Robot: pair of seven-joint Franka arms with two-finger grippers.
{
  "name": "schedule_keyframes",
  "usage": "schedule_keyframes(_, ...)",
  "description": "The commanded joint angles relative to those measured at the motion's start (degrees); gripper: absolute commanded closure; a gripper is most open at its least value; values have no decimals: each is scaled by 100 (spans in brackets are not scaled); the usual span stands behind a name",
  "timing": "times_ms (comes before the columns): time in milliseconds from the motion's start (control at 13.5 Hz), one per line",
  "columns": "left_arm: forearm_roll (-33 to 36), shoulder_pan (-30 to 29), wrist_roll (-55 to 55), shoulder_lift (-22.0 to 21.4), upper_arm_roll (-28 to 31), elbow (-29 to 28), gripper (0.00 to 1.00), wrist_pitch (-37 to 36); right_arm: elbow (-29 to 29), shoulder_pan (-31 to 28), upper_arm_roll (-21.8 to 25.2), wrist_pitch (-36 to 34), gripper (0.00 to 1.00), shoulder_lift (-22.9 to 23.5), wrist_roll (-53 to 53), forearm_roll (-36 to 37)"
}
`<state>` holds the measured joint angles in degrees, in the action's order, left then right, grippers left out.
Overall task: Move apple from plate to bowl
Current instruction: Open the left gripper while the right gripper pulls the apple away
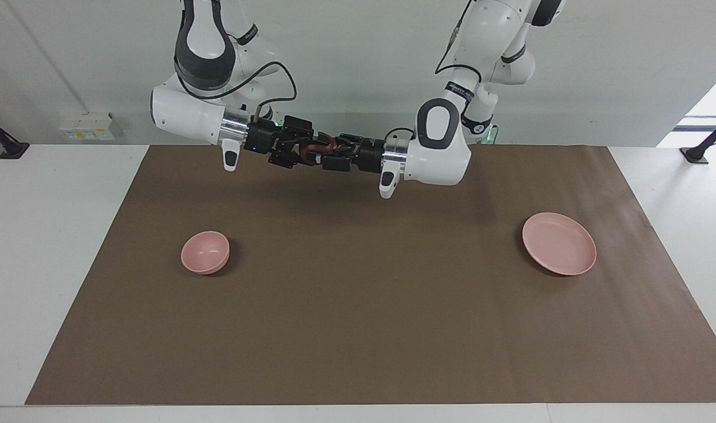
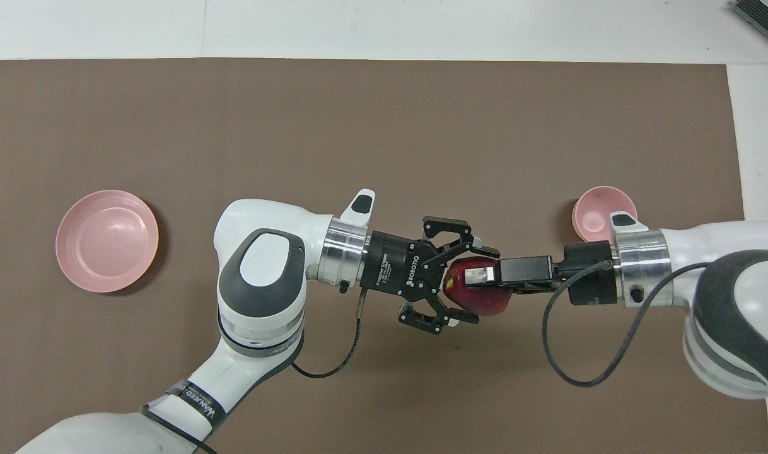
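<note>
A brown mat (image 1: 358,305) covers most of the white tabletop (image 1: 46,252). A white socket box (image 1: 87,127) sits on the wall just above the tabletop's edge

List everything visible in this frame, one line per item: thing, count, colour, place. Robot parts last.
apple: 1, dark red, in the air between the two grippers over the mat's middle
plate: 1, pale pink, on the mat toward the left arm's end
bowl: 1, pale pink, on the mat toward the right arm's end
mat: 1, brown, covering the table
left gripper: 1, black, fingers spread around the apple
right gripper: 1, black, fingers on the apple
</note>
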<state>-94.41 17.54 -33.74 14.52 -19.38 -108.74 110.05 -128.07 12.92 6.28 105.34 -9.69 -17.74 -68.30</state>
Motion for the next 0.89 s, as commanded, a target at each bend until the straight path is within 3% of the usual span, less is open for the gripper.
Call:
schedule_keyframes(0,37,-58,-264,-107,65,-77,0,-71,-69,-62,-13,-57,100,-69,-159,157)
schedule_keyframes(370,1589,-611,-879,-125,74,-7,0,-255,132,-289,-4,-48,100,115,-413,1017)
schedule_keyframes(813,3776,-1322,-837,-133,74,63,0,-922,853,-686,-4,311,100,731,-950,3206)
